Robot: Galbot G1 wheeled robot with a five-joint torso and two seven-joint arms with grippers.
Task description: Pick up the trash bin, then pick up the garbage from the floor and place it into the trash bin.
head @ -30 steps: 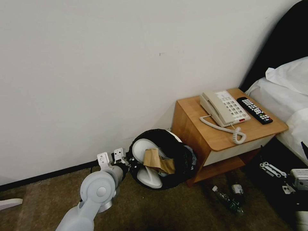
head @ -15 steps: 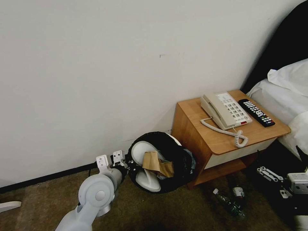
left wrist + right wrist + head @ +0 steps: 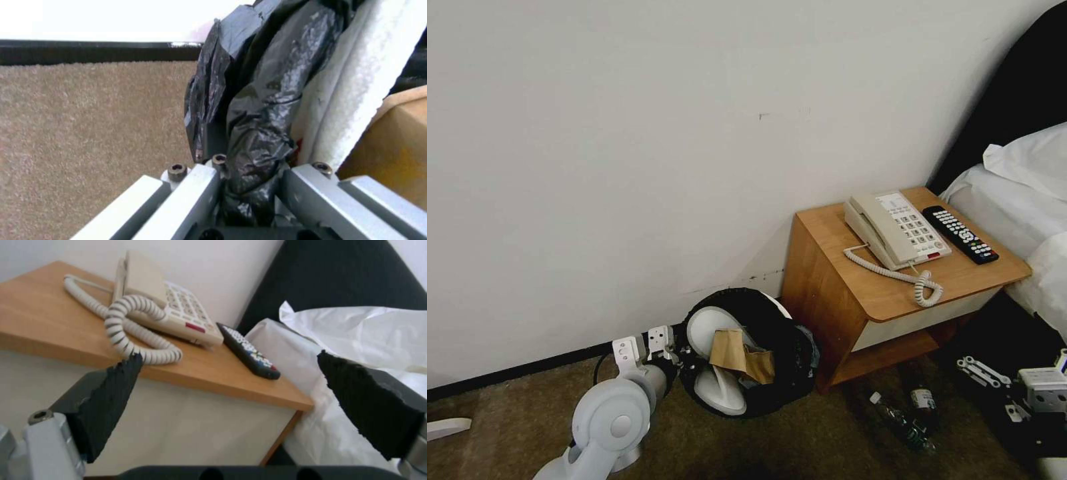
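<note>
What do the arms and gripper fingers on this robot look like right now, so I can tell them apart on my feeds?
The left arm is pale grey with a round disc-shaped joint cap; the left gripper has silvery metal bars with hex-socket bolts, seen close in the left wrist view. The right gripper carries black, rough-textured wedge pads on silver mounts with bolts; in the head view it shows white linkages.

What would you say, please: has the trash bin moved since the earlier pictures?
Yes. The trash bin, held at its rim by the left hand, has shifted toward the robot's left, away from the nightstand, which has not shifted.
</note>
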